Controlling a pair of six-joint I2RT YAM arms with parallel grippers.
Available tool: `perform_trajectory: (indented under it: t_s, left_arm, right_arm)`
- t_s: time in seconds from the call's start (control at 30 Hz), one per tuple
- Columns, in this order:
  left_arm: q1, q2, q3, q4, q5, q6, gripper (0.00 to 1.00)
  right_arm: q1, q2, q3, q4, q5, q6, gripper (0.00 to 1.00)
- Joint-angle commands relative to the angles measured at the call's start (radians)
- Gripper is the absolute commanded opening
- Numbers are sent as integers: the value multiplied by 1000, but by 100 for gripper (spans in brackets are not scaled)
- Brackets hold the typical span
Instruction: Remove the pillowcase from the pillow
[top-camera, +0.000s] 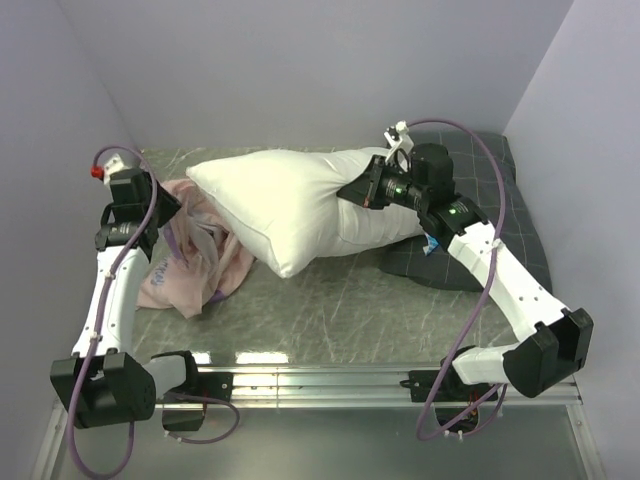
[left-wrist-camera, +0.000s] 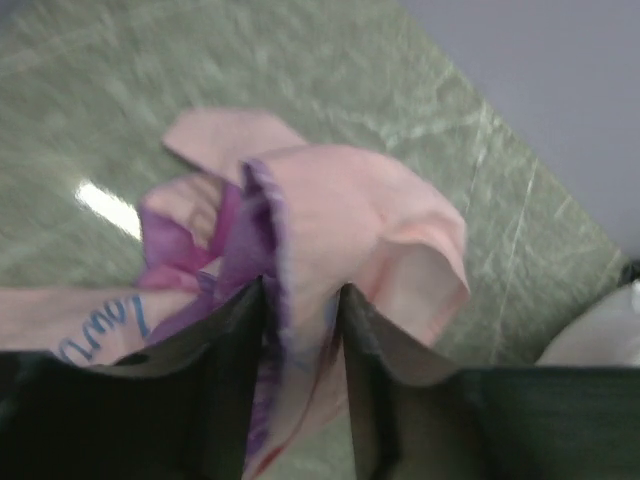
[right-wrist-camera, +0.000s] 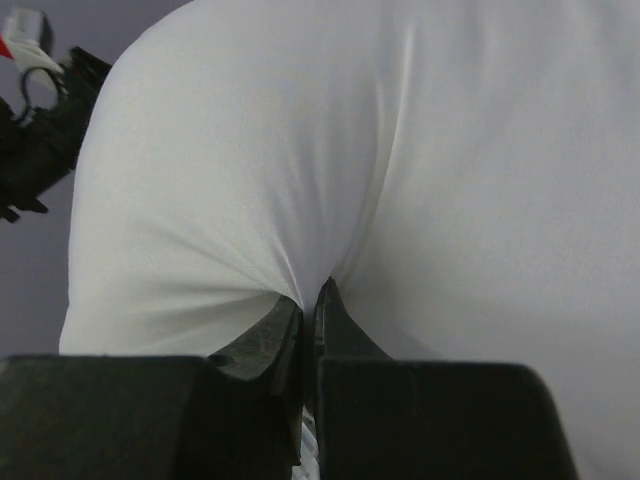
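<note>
Table (top-camera: 350, 310) of green, white-veined stone look, smooth and slightly glossy, carries everything. Biggest on it is the pillow (top-camera: 290, 205): plump, plain white and rectangular with pointed corners. It lies slantwise across the middle, its right end resting on the dark grey checked pillow (top-camera: 525, 215) in the far right corner. Its cloth is fine and taut, and it puckers into radiating creases where the jaws of the right arm (top-camera: 500, 270) are clenched on a small pinch of it.

The pillowcase (top-camera: 195, 255) lies as a limp, crumpled heap at the left. It touches the pillow's near left side but, as far as the top view shows, is not round it. Mostly the pale pink inside shows, with purple printed folds and some blue lettering. The jaws of the left arm (top-camera: 115, 280) are opening to let go of a thick fold of this thin fabric, hem included, which still lies in the gap between them.

The step in hand looks like the last parting of cover from pillow. To do it well, I judge, the right pinch should hold firm as an anchor. The pillowcase should be let go at the left, so that no fold touches the pillow. The soft cloth must not slip from the grip or catch under the pillow's corner
</note>
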Motion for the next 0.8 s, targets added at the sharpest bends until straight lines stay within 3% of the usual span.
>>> perform_trajectory:
  t_s: [0.0, 0.03, 0.13, 0.23, 0.37, 0.57, 0.77]
  left_arm:
    - [0, -6, -64, 58, 132, -16, 44]
    - [0, -18, -76, 60, 140, -19, 59]
    - [2, -92, -90, 46, 143, -16, 77]
    - [0, -162, -52, -8, 143, 1, 84]
    - [0, -254, 67, -97, 141, 27, 88]
    - [0, -297, 190, -166, 190, 65, 89]
    - [-6, -304, 70, -100, 408, 62, 85]
  right_arm:
    - [-25, -38, 113, 138, 45, 43, 0]
    - [-23, -30, 123, 153, 49, 62, 0]
    - [-22, 39, 174, 219, 57, 91, 0]
    - [0, 125, 240, 262, 62, 129, 0]
    - [91, 243, 372, 254, 149, 97, 0]
    - [201, 414, 432, 334, 192, 129, 0]
    - [372, 502, 369, 399, 290, 91, 0]
